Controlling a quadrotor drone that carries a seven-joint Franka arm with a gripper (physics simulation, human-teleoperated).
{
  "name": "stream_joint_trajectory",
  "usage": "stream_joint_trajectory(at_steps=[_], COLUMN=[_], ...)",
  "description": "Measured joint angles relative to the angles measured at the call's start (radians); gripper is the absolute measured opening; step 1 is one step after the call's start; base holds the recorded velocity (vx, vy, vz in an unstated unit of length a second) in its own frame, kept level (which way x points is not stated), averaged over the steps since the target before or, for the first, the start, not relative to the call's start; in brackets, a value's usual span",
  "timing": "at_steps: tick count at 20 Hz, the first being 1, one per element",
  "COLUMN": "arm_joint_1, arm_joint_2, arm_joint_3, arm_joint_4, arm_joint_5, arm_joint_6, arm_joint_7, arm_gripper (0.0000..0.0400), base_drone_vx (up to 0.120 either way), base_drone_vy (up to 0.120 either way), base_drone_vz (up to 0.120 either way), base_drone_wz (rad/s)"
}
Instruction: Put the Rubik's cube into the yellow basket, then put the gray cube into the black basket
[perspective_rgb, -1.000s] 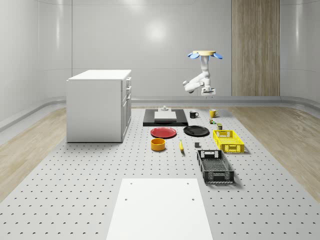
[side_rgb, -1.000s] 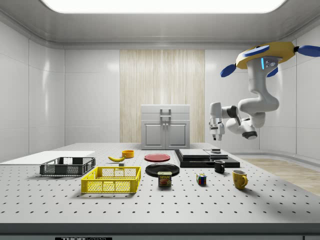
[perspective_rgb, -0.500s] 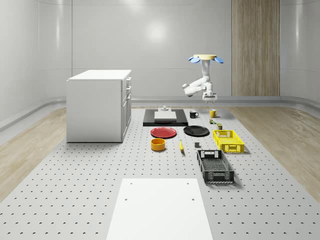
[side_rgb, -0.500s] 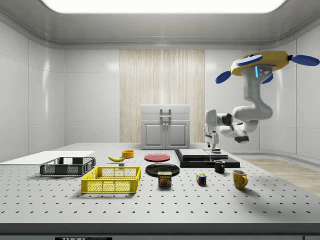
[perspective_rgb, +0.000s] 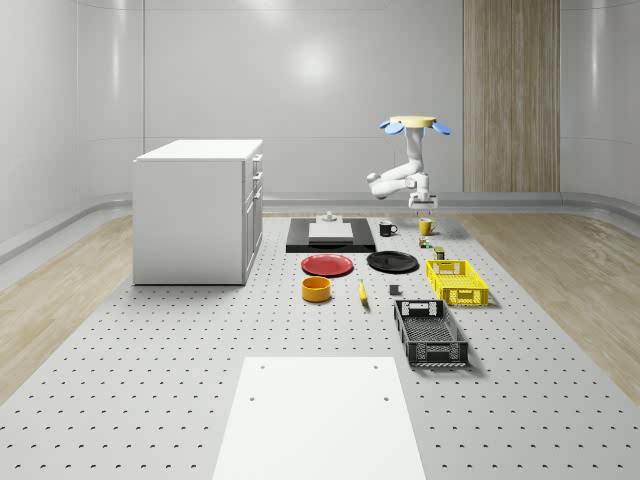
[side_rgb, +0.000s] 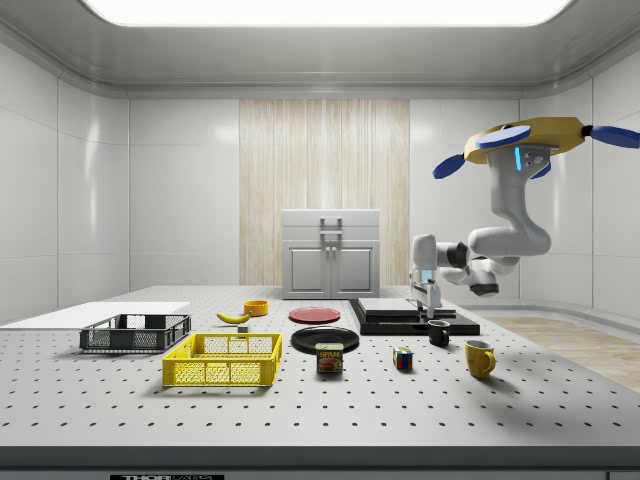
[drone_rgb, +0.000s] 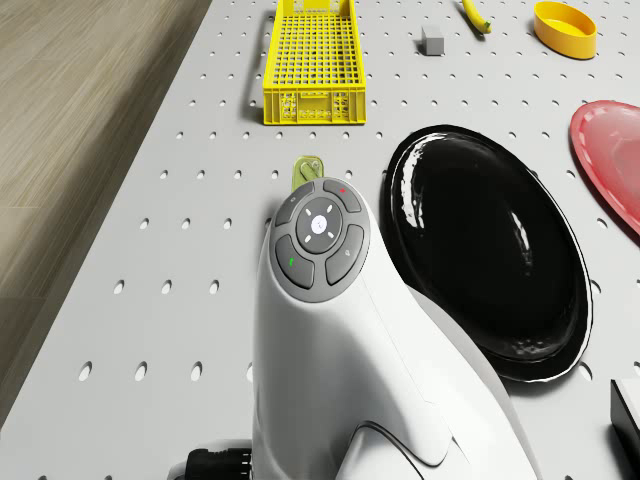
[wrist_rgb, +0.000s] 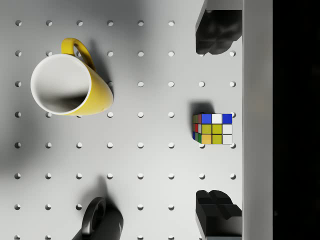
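The Rubik's cube (side_rgb: 402, 359) is seen standing on the bench (side_rgb: 300, 420), well apart from both baskets and not yet grasped. In the side view, read from the left, the black basket (side_rgb: 135, 333) is met first, then the yellow basket (side_rgb: 222, 374), then a can (side_rgb: 329, 358) at the cube's 9 o'clock. At its 2 o'clock stands a black mug (side_rgb: 438, 333) and at its 3 o'clock a yellow mug (side_rgb: 479, 358). The drone (side_rgb: 530, 135) is seen hovering high over the bench's end, at about 1 o'clock from the yellow mug.

Several risks are judged from here. If the jaws are lowered off-centre, a corner of the cube could be struck by one finger and the cube pushed aside or twisted. Either mug could also be clipped, since both are seen close by in the wrist view. Drift of the hovering drone during the descent would be the likely cause. The gray cube (perspective_rgb: 394, 291) is left for the later step.

The jaws are spread wide and nothing is held. In the wrist view the cube (wrist_rgb: 212, 129) is seen below, in line with the gap between the two fingers (wrist_rgb: 217, 35). In the side view the jaws hang clear above the bench, at roughly 1 o'clock from the cube, so a descent remains to be made.
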Motion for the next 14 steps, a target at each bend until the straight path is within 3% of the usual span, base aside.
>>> stream_joint_trajectory(at_steps=[5, 14], arm_joint_1=[-0.01, -0.024], arm_joint_2=[-0.025, -0.069], arm_joint_3=[0.009, 0.022], arm_joint_4=[0.002, 0.005], arm_joint_5=[0.013, 0.036], arm_joint_6=[0.022, 0.062], arm_joint_7=[0.009, 0.023], arm_gripper=[0.04, 0.04], base_drone_vx=[0.0, 0.116], base_drone_vy=[0.0, 0.0], base_drone_vz=[-0.12, -0.12], base_drone_wz=[0.0, 0.0])
